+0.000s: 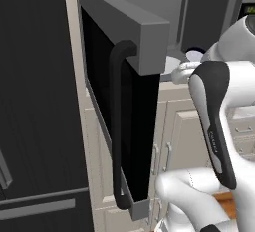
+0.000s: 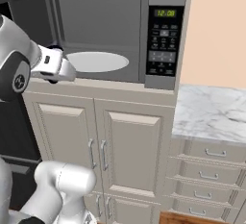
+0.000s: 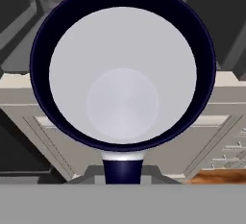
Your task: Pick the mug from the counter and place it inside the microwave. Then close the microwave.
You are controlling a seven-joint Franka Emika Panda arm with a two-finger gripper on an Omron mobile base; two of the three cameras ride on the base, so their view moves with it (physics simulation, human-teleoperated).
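Note:
The mug (image 3: 122, 74) faces the hand camera mouth-on: dark rim, pale inside, dark blue handle (image 3: 122, 170) at the bottom edge. My gripper (image 2: 55, 74) is shut on the mug and holds it at the left front of the open microwave (image 2: 163, 35), just outside the cavity. In the left base view the mug's pale mouth (image 1: 195, 55) peeks out behind the door's edge, by the white wrist. The microwave door (image 1: 119, 101) stands swung out toward the base. The round turntable (image 2: 96, 61) lies bare inside. The marble counter (image 2: 211, 112) is to the right.
A tall black fridge (image 1: 35, 101) stands left of the door. Beige cabinet doors (image 2: 120, 146) with metal handles sit under the microwave, and drawers (image 2: 211, 165) under the counter. The arm's own elbow (image 1: 214, 116) crowds the right of the left base view.

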